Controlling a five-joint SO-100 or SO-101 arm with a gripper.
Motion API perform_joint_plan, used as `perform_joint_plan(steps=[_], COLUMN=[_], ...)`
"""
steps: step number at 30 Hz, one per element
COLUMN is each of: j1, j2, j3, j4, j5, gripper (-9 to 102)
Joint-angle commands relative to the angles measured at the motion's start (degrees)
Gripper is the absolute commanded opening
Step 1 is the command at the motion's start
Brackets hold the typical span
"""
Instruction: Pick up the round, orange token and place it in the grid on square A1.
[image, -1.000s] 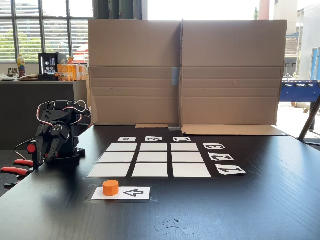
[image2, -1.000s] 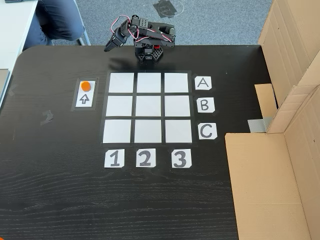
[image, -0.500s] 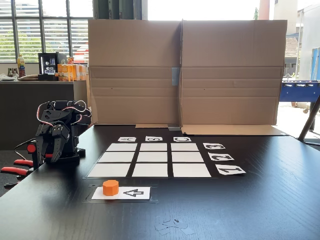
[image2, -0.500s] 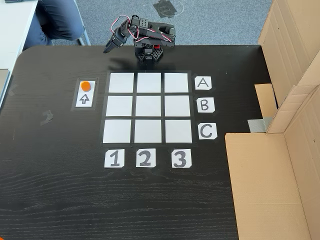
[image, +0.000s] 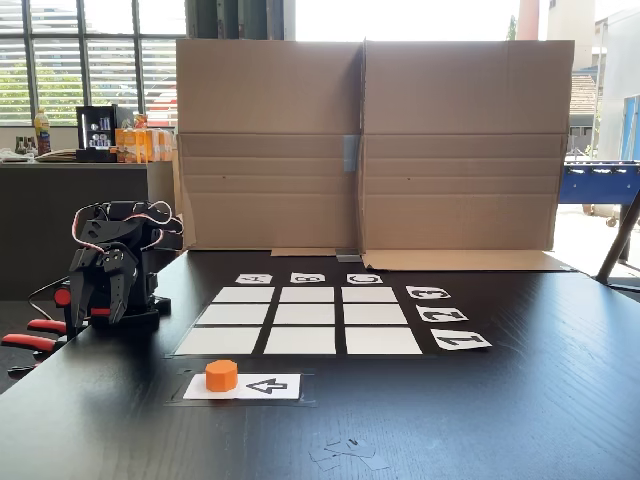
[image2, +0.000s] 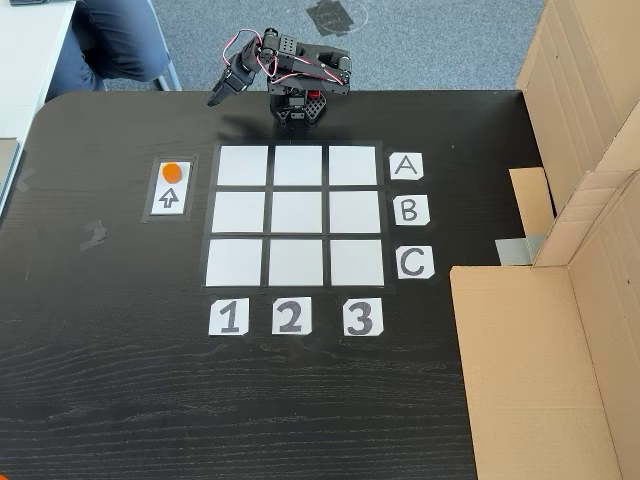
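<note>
**Token on its card, arm folded at the table edge**

The gripper (image2: 215, 98) hangs folded by the arm's base, holding nothing; its jaws are partly open. The token (image2: 173, 171) sits on the arrow card (image2: 170, 197), near the gripper on the table (image2: 100, 380). Square A1 (image2: 243, 165) of the grid (image2: 296, 215) lies empty, nearer the gripper than the token is.

Office-like room, blinds on big windows (image: 90, 60), grey carpet (image2: 420, 45), black table (image: 500, 420)
</note>
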Motion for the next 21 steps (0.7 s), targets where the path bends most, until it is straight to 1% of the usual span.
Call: perform_joint_plan(steps=[1, 10, 21], j1=[-1.1, -2.2, -7.1], j2=[-5.4, -28.4, -56.7], j3=[-6.9, -25.4, -50.5], j4=[0.7, 1.2, 1.5], j5=[-0.1, 0.2, 5.4], gripper=[18, 18, 19])
